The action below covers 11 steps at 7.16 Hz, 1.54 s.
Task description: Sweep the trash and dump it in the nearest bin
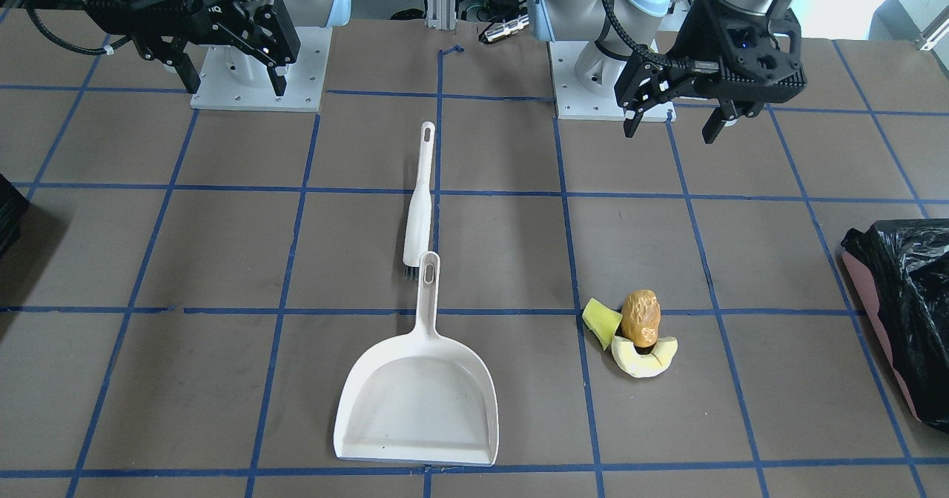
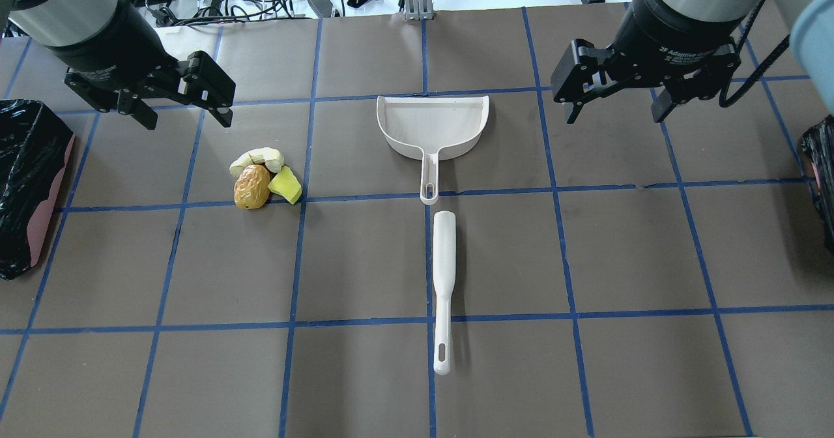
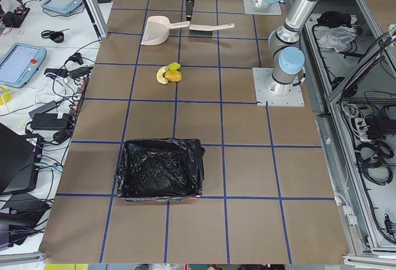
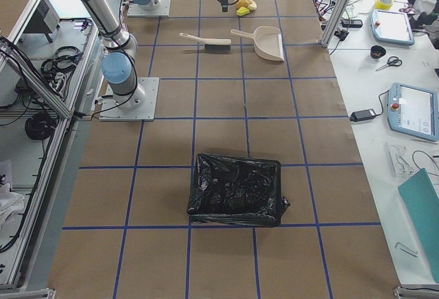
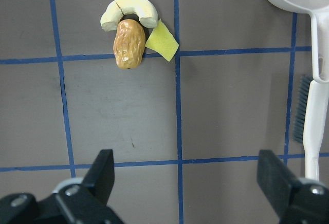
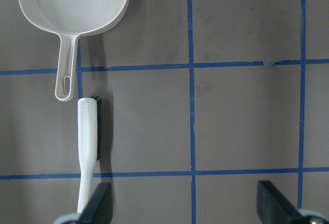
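Observation:
The trash lies in one cluster left of centre: a brown wrinkled lump (image 2: pixel 251 186), a yellow-green wedge (image 2: pixel 285 185) and a pale curved rind (image 2: pixel 257 158). The left wrist view shows the lump (image 5: pixel 128 44), wedge (image 5: pixel 162 41) and rind (image 5: pixel 131 9). My left gripper (image 2: pixel 186 118) hovers open and empty above the table, just beyond the trash. My right gripper (image 2: pixel 616 115) hovers open and empty, right of the cream-white dustpan (image 2: pixel 433 125). A pink bin lined with a black bag (image 2: pixel 29 184) stands at the left table edge, left of the trash.
A white hand brush (image 2: pixel 443 281) lies in line with the dustpan handle, bristles toward the dustpan. A second black-bagged bin (image 2: pixel 822 177) sits at the right table edge. Blue tape lines grid the brown table (image 2: pixel 365 255).

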Each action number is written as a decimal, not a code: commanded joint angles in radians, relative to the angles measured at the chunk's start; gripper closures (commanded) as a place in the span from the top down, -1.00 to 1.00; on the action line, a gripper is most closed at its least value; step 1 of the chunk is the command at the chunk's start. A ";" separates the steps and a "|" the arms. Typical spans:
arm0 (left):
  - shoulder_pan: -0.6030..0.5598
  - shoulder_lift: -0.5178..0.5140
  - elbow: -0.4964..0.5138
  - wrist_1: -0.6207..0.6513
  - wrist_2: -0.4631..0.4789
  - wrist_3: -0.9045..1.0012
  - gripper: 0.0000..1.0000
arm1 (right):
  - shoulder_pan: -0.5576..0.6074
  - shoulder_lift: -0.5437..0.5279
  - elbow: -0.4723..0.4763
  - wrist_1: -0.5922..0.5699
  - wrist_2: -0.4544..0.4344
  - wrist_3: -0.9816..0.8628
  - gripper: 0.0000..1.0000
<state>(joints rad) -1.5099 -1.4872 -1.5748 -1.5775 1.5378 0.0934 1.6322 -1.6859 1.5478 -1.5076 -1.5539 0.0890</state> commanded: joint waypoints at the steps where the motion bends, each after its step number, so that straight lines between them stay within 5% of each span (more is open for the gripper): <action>1: 0.002 0.005 -0.001 -0.006 0.007 0.000 1.00 | 0.001 -0.003 0.000 0.000 0.005 0.002 1.00; 6: 0.000 0.011 0.002 -0.057 -0.016 -0.003 1.00 | 0.021 -0.008 0.057 0.009 0.003 -0.017 1.00; 9: 0.017 0.001 0.001 -0.056 -0.002 0.018 1.00 | 0.184 0.009 0.150 0.000 0.006 0.015 1.00; 11: 0.023 -0.022 -0.001 -0.050 -0.005 0.020 1.00 | 0.297 0.023 0.231 -0.043 0.008 0.200 1.00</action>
<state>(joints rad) -1.4914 -1.4976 -1.5747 -1.6312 1.5316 0.1110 1.8592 -1.6716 1.7288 -1.5219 -1.5483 0.1763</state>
